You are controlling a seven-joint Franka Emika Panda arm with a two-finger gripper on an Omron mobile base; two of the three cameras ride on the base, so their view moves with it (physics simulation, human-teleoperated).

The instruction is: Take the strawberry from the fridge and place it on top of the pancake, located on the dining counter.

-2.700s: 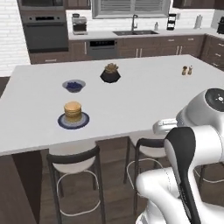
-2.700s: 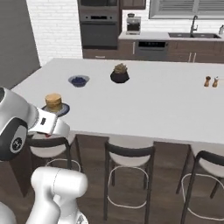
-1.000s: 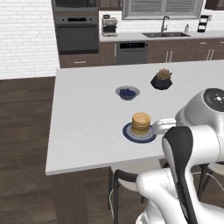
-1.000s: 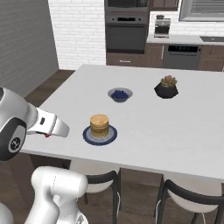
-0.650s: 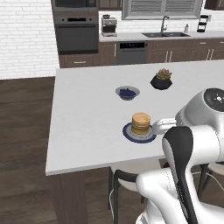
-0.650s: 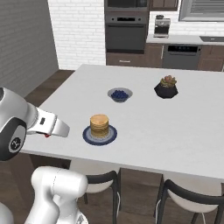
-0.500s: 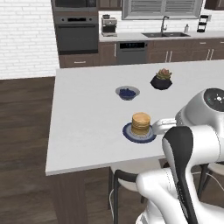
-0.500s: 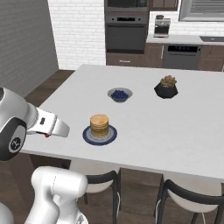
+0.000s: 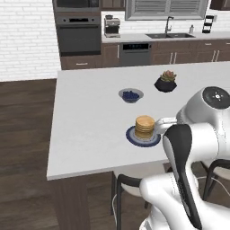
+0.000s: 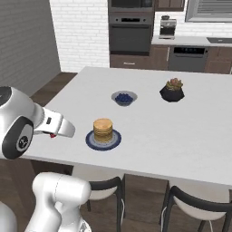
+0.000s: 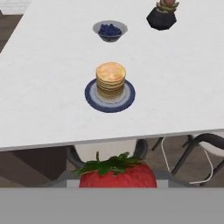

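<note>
Dark blue plate (image 9: 143,139) sits on the dining counter (image 9: 90,117) near its near edge, with the pancake (image 9: 145,126) stack centred on it, top bare. Farther back, a small grey bowl (image 9: 130,95) holds blueberries (image 9: 130,94); right of it a black pot (image 9: 165,84) carries a succulent (image 9: 168,75). Bowl, pot and plate stand well apart, wide bare white top all around, especially left of the plate and toward the far edge. The strawberry (image 11: 117,173) shows in the hand view at the bottom, red with green leaves up, sitting in the gripper (image 10: 53,135), whose jaws stand partly open around it; fingertips themselves hidden, so contact is not clear, but the fruit hangs there off the counter. In the right base view a red speck shows under the hand, just left of the plate, over the counter's near edge. Dark stools (image 10: 195,206) tuck under the near edge. Wood floor left of the island is open. Oven wall, sink counter far behind.
</note>
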